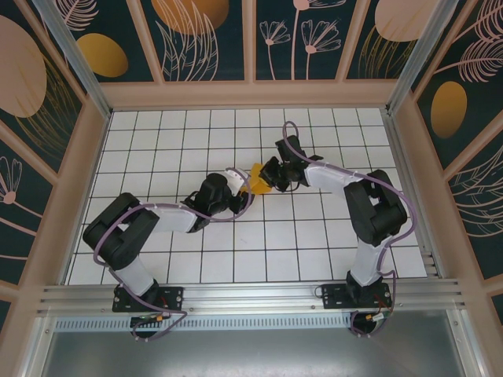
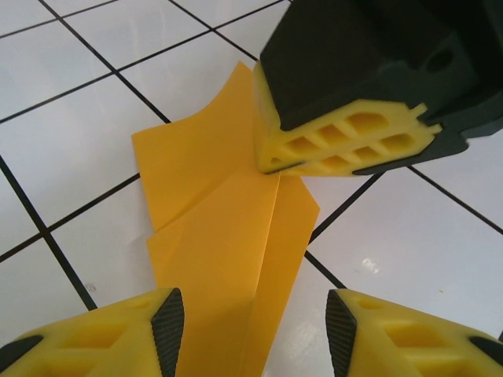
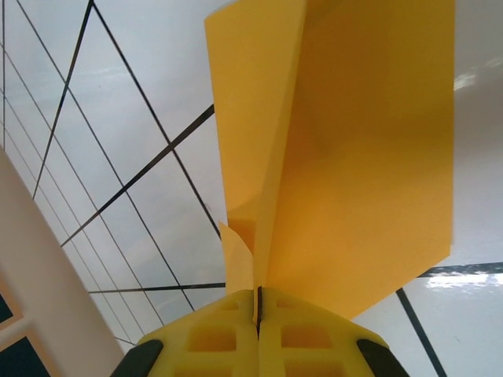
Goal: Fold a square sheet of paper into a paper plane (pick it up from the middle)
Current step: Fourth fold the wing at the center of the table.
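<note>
Yellow ribbed pads of the right end effector (image 3: 258,302) are pressed together on the sheet of paper (image 3: 354,157). They pinch it at the spine where its layers meet, so the orange-yellow sheet fans away from them in two slanted flaps. Facing it, the left end effector (image 2: 251,330) has its two fingers apart, one on each side of the paper's opposite end. The sheet runs between them, and I cannot tell whether the left-hand pad touches its edge. In the top view the paper sits near the middle of the white tiled table (image 1: 157,141), between the two wrists and largely covered by them. I judge the work to be partway done: the sheet is not a flat square, having a lengthwise centre fold and at least one overlapping flap with a sharp crease. Its outline is broad and uneven rather than a narrow pointed dart, so wing folds and a final pressing of the creases seem to be left. No brand, label or writing can be read on the paper, the end effectors or the table; the wall panels (image 1: 212,39) carry just a plant and oval pattern.
</note>
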